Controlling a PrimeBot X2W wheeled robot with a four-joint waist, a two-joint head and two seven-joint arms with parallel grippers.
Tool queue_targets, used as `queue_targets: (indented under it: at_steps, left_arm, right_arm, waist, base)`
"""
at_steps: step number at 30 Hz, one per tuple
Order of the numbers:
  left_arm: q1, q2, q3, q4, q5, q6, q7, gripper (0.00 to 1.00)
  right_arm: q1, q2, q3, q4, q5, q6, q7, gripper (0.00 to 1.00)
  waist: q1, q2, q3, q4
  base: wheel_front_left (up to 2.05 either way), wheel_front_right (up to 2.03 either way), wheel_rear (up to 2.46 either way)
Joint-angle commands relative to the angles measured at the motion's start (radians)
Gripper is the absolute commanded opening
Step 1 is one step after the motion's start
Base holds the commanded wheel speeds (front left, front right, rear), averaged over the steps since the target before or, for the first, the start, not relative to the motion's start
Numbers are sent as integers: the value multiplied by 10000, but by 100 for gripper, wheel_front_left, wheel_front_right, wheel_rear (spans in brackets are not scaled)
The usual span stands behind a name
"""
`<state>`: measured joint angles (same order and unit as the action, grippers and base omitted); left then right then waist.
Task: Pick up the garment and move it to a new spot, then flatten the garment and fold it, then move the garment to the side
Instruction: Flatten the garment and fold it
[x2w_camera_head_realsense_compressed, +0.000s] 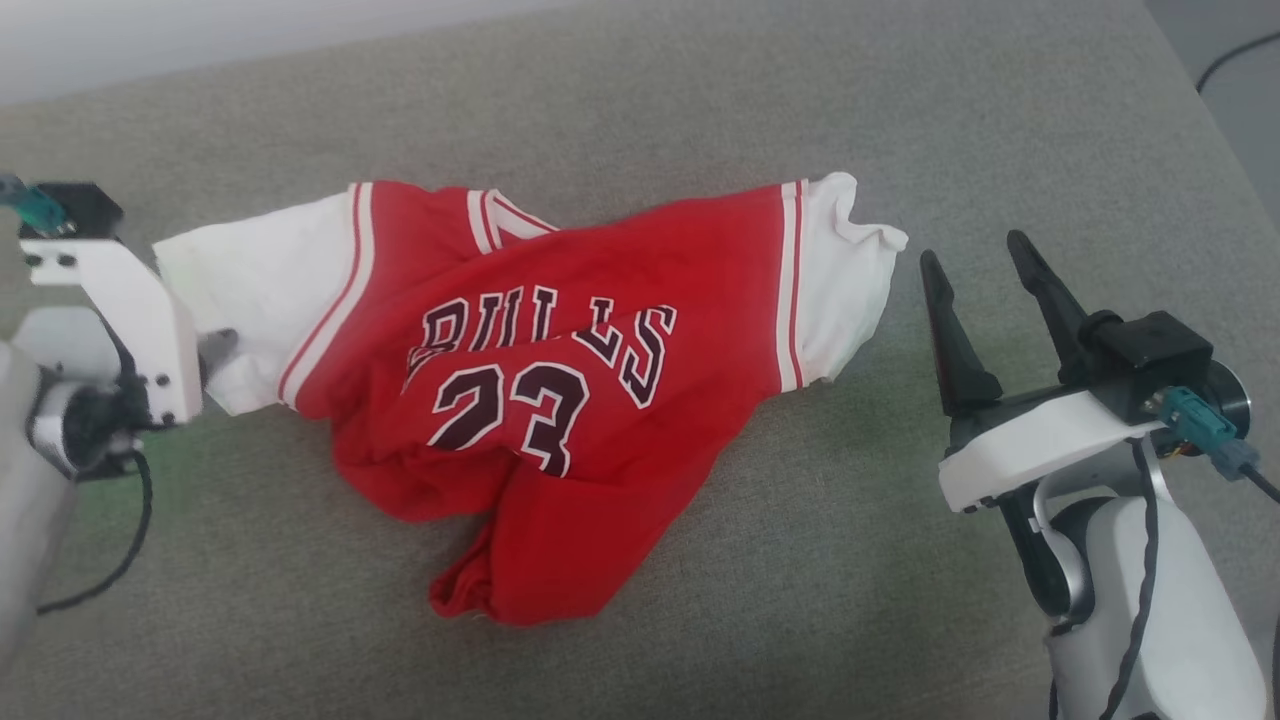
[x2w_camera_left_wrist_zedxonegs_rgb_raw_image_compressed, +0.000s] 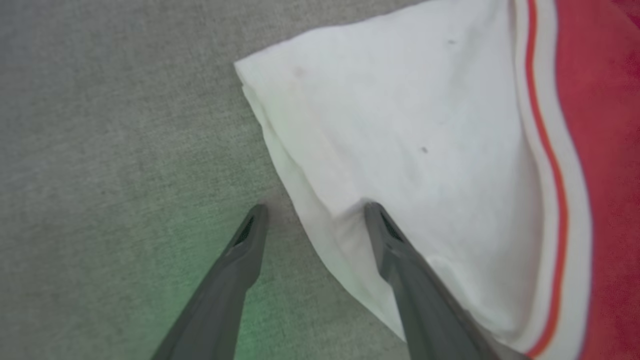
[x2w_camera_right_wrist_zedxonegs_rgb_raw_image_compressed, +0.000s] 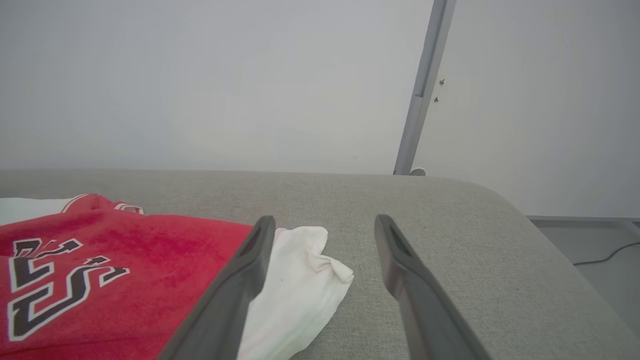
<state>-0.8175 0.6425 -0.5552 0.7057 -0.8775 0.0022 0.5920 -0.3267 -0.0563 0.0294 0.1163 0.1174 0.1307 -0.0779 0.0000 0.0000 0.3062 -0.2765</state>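
Grey fabric surface (x2w_camera_head_realsense_compressed: 900, 120); white wall (x2w_camera_right_wrist_zedxonegs_rgb_raw_image_compressed: 200, 75); metal post (x2w_camera_right_wrist_zedxonegs_rgb_raw_image_compressed: 422, 90).

The garment (x2w_camera_head_realsense_compressed: 540, 400) lay bunched on the table (x2w_camera_head_realsense_compressed: 700, 120), between the two tools. The left tool (x2w_camera_left_wrist_zedxonegs_rgb_raw_image_compressed: 312, 210) was at the outer edge of one sleeve (x2w_camera_left_wrist_zedxonegs_rgb_raw_image_compressed: 400, 125): that edge ran between its fingers, one finger (x2w_camera_left_wrist_zedxonegs_rgb_raw_image_compressed: 400, 260) over the sleeve and the other (x2w_camera_left_wrist_zedxonegs_rgb_raw_image_compressed: 235, 270) over bare table beside it. The right tool (x2w_camera_head_realsense_compressed: 975, 250) stood just beside the other sleeve (x2w_camera_head_realsense_compressed: 845, 270), apart from it; the sleeve lay ahead of it and to its left, with bare table ahead between its fingers. Beyond the table's far edge stood a wall (x2w_camera_right_wrist_zedxonegs_rgb_raw_image_compressed: 200, 75), with a post (x2w_camera_right_wrist_zedxonegs_rgb_raw_image_compressed: 422, 90) ahead and slightly right of the right tool. A cable (x2w_camera_right_wrist_zedxonegs_rgb_raw_image_compressed: 605, 257) lay on the floor (x2w_camera_right_wrist_zedxonegs_rgb_raw_image_compressed: 590, 240) far to its right.
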Motion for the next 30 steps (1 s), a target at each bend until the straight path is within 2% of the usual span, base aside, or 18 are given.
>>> queue_targets:
  at_steps: [1,3,4,5,9,15,23,30]
  left_arm:
    - [-104,-101,-61,372,-57,62,248,100]
    - [-108,-186,-153,760,-131,86,598,100]
    - [-122,-247,-161,910,-199,84,709,44]
    - [-117,-324,-135,1114,-314,170,890,0]
    - [-203,-516,-244,1329,-312,5,1107,0]
    - [-388,-518,-268,1249,-276,-226,953,0]
    - [-74,-453,-32,794,-544,38,728,0]
    - [981,-33,128,-225,-860,479,854,0]
  right_arm:
    - [87,49,26,-122,63,1,-11,100]
    - [71,64,61,-202,1,1,44,100]
    - [66,67,50,-233,-34,1,73,100]
    - [60,62,48,-249,-39,1,91,100]
    - [9,68,-36,-374,-120,1,117,100]
    - [160,64,-340,-451,-178,1,163,100]
    - [386,62,-850,-476,-385,1,353,100]
    - [555,62,-1120,-549,-550,1,525,100]
  waist:
    - [0,0,230,-130]
    - [0,0,343,-148]
    - [0,0,387,-148]
    - [0,0,413,-146]
    - [0,0,465,-51]
    - [0,0,340,304]
    - [0,0,-96,1086]
    - [0,0,-464,1592]
  base:
    - [0,0,0]
    - [0,0,0]
    - [0,0,0]
    - [0,0,0]
    - [0,0,0]
    - [0,0,0]
    - [0,0,0]
    - [0,0,0]
